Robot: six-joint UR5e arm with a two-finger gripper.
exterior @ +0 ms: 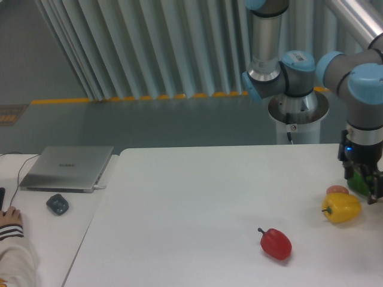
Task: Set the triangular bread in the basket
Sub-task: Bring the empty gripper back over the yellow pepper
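hand (364,179) high at right surface edge, spread | small pale tan-pink bread piece (337,190) mostly hidden behind yellow bell pepper (342,207) | likely light, soft, crushable; pinch gently across wedge sides

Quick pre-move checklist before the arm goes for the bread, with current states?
1. Gripper in view: ok, at the table's right edge.
2. Jaws open: ok.
3. Bread located: cannot tell; only a pinkish-tan sliver shows behind the yellow pepper.
4. Basket located: not ok, none in view.
5. Nearby obstacles: not ok, green pepper lower than the gripper.
6. Red pepper clear of the gripper: ok.
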